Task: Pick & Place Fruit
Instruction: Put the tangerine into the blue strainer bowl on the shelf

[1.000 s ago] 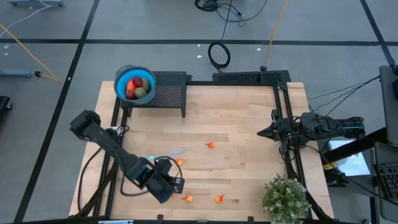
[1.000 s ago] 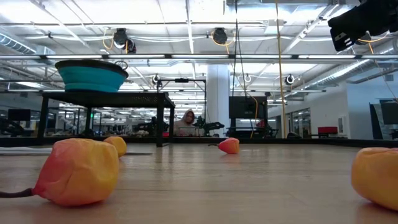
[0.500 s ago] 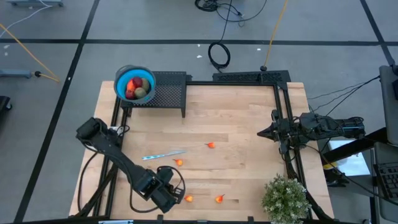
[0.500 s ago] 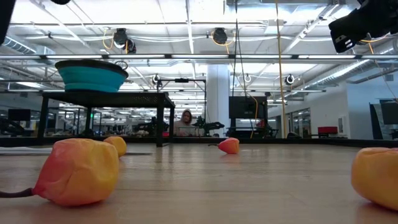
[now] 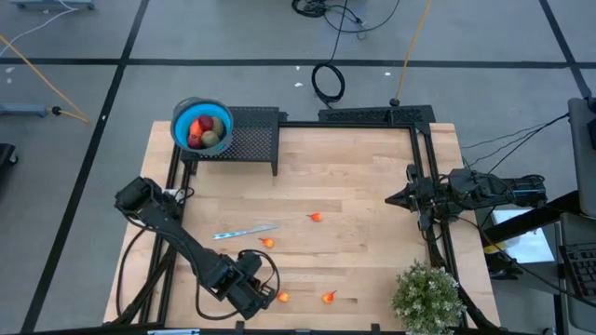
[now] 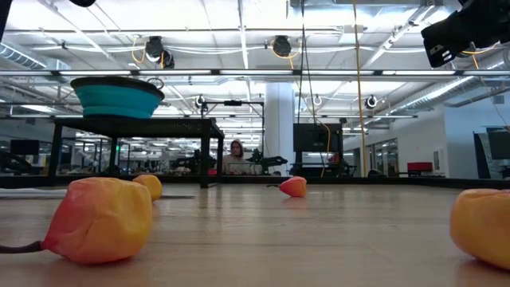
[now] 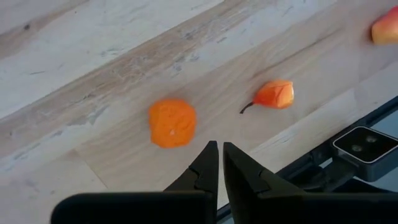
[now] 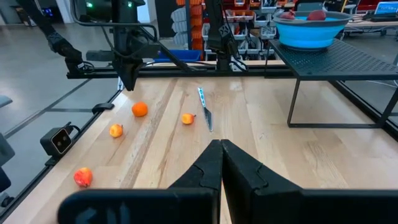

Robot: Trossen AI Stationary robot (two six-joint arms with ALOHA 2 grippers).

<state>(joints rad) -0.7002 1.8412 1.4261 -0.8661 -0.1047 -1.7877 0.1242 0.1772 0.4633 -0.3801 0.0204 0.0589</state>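
The left gripper (image 5: 264, 296) has swung down to the desk's (image 5: 372, 186) near edge, jaws almost shut and empty, just beside a round orange fruit (image 7: 172, 122); it must open before grasping.

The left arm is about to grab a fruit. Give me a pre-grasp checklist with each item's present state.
1. Left gripper open for grasping: not ok, fingers almost together.
2. Round orange fruit ahead of its fingertips: ok.
3. Stemmed fruit apart from it: ok.
4. Knife away from target: ok.
5. Right gripper parked at the table's right edge, shut: ok.
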